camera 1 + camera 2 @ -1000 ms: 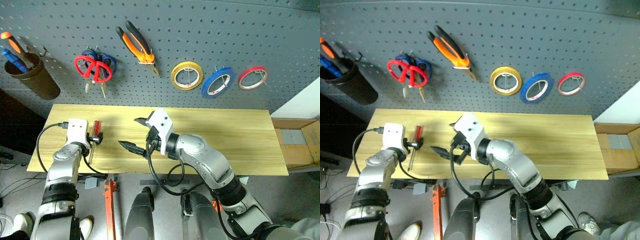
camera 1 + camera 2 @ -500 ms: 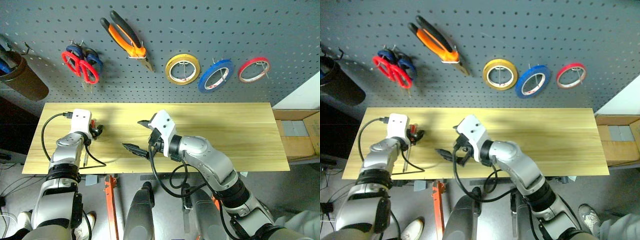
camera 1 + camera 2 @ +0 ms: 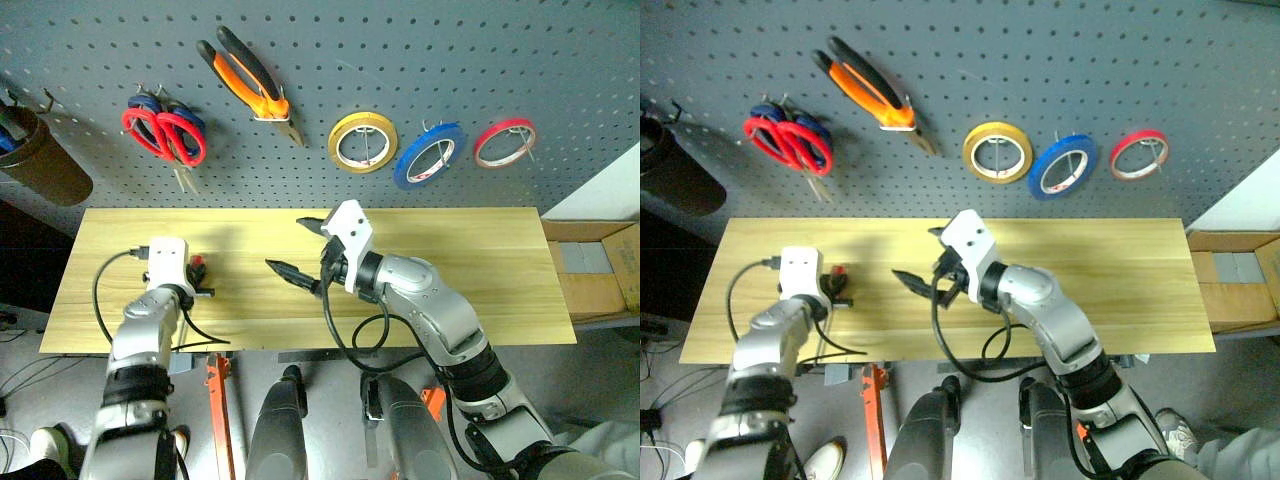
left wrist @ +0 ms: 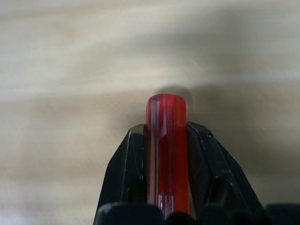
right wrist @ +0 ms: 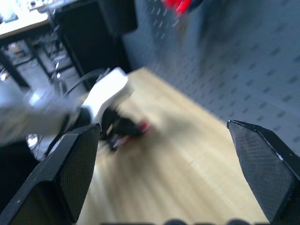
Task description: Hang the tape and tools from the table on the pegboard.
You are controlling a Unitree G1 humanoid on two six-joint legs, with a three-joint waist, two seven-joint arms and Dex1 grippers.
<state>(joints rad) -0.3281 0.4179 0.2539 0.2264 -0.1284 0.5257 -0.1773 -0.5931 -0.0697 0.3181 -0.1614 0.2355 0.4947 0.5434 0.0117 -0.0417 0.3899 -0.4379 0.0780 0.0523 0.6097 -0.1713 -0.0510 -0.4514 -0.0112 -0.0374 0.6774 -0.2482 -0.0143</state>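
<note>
At a light wood table (image 3: 480, 300) set against a dark grey pegboard (image 3: 400, 60), the robot's left gripper (image 4: 166, 154) pinches the red handle of the screwdriver (image 4: 166, 140) at the table's left end, both black fingers (image 4: 125, 168) pressed against its sides with the rounded butt poking out past them. The right gripper (image 3: 300, 250) hovers over the middle of the table with its jaws spread wide and nothing between them. The rest of the job already hangs on the board: red-handled scissors (image 3: 165, 135) on the left over a blue-handled pair, orange-and-black pliers (image 3: 255, 85) beside them, then a yellow roll, the blue tape (image 3: 428, 156) and a red roll (image 3: 504, 142) to the right. The likely trouble is the hold itself: the smooth, round handle is caught near its end, so the tool could twist or slide out as it is lifted towards the board. A brown cup (image 3: 45, 160) holding other tools hangs at the far left; reaching for it, a sagging blade could catch the rim.
</note>
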